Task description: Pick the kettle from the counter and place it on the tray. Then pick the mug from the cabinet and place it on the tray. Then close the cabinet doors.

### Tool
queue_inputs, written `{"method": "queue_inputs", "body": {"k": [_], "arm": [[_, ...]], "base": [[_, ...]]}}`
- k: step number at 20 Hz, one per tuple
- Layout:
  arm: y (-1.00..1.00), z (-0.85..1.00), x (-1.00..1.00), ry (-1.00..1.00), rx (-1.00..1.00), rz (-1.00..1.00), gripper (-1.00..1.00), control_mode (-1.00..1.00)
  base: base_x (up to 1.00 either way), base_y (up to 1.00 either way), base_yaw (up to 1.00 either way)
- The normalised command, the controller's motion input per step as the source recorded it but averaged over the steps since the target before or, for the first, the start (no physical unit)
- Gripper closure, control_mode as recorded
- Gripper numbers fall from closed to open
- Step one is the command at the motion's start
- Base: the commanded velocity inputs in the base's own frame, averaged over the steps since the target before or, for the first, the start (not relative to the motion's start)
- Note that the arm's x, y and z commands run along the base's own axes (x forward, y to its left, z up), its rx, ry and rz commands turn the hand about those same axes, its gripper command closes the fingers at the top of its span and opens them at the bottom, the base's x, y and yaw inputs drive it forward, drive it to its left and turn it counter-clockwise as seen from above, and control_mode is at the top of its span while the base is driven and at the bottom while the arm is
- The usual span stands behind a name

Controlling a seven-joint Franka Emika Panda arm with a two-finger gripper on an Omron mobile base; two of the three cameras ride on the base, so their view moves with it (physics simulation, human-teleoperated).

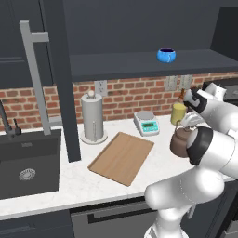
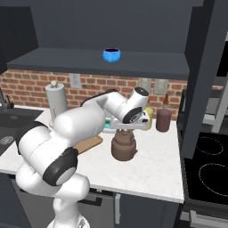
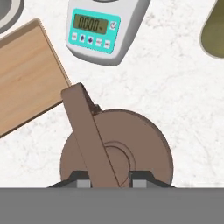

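The dark-brown kettle stands on the white counter, right of the light-wood tray. My gripper hangs straight above it, fingers down on either side of the arched handle, shut on it. The kettle still rests on the counter. The blue mug sits on the shelf of the open cabinet. One cabinet door stands open at the left, the other at the right.
A digital scale sits behind the kettle, a yellow canister and a brown bottle by the brick wall. A paper-towel holder stands behind the tray, a sink at the left, a stove at the right.
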Motion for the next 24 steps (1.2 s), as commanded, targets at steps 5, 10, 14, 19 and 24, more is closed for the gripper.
{"method": "queue_inputs", "body": {"k": [5,10,14,19,24], "arm": [[0.03,0.0,0.0,0.0,0.0,0.0,1.0,-1.0],[0.31,0.05,-0.05,-0.12,0.0,0.07,1.0,-1.0],[0.42,0.23,0.0,-0.07,0.0,0.12,1.0,-1.0],[0.32,0.3,-0.07,-0.03,0.0,0.11,1.0,-1.0],[0.28,0.24,0.0,0.0,0.0,0.08,1.0,-1.0]], "base": [[0.0,0.0,0.0],[0.0,0.0,0.0],[0.0,0.0,0.0],[0.0,0.0,0.0],[0.0,0.0,0.0]]}}
